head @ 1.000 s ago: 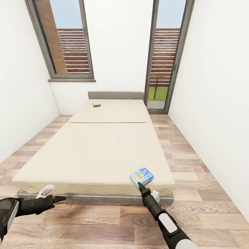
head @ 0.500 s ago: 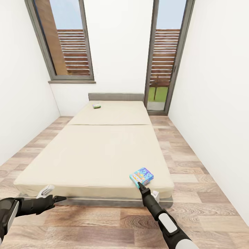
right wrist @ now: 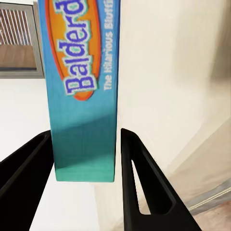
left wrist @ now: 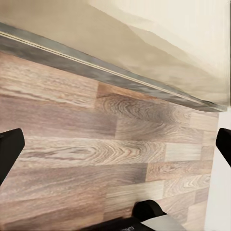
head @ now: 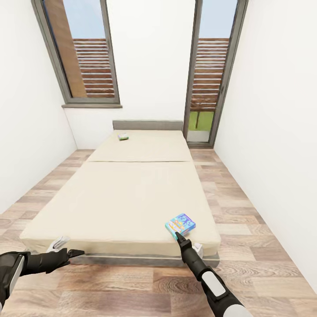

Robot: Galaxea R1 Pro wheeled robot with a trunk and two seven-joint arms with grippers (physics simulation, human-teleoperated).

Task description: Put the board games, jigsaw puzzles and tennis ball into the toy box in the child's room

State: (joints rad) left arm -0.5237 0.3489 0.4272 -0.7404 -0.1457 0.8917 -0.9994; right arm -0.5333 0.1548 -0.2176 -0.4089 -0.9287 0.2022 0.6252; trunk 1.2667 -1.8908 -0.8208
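Note:
A blue board game [head: 181, 224] with an orange label hangs at the near right corner of the beige bed [head: 123, 198]. My right gripper [head: 178, 236] is shut on its near edge. In the right wrist view the teal box edge [right wrist: 84, 96] sits between both black fingers [right wrist: 137, 168], which press its sides. A second, pale board game [head: 123, 137] lies flat by the grey headboard [head: 147, 125]. My left gripper [head: 77, 253] is low over the floor at the bed's near left corner. Its fingers [left wrist: 9, 149] stand wide apart with nothing between them.
White walls close in on both sides, leaving strips of wood floor [head: 246, 211] along the bed. A window [head: 83, 53] sits at the back left and a glass door [head: 210, 70] at the back right. Small white parts of my grippers show at the bed's front corners.
The whole picture has shifted a little: the bed now looks slightly smaller and lower, so the camera has risen. Both grippers and the held game keep their places in the picture.

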